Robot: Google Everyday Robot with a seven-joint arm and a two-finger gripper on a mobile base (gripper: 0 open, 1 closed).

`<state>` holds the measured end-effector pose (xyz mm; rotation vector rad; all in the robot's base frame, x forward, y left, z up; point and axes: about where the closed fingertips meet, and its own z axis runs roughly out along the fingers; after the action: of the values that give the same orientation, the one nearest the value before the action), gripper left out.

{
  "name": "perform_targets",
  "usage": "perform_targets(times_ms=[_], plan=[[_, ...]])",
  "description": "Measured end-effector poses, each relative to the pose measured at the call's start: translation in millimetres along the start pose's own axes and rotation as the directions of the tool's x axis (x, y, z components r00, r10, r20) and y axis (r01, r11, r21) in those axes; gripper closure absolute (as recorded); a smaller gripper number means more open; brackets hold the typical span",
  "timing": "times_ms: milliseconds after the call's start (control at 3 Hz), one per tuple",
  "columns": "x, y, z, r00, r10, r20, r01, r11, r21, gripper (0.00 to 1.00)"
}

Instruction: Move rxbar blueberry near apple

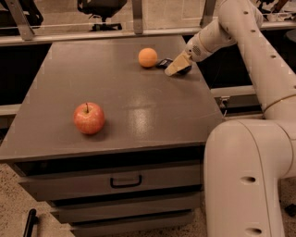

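One grey cabinet top (138, 106) fills the view, with drawers (126, 181) below and an office chair (99, 7) beyond its far edge. A wide stretch of surface separates the apple (89, 118), near the front-left edge, from the orange (148, 57) at the far right. Just beside the orange, the gripper (175, 67) sits over the rxbar blueberry (163, 62), apparently touching it; whether it grips cannot be told.

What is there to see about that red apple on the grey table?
The round red-pink apple has yellowish speckling, smooth skin and a short dark stem pointing up. It sits whole and upright on the near left of the grey tabletop, touching only that surface. The robot's gripper is far off, at the table's far right, beside a small orange round fruit.
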<state>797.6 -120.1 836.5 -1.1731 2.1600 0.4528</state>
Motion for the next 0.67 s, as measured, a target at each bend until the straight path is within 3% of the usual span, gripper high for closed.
perform_targets(times_ms=[667], plan=[[12, -15, -28, 1.000, -0.005, -0.008, 0.006, 0.9984, 0.057, 0.85]])
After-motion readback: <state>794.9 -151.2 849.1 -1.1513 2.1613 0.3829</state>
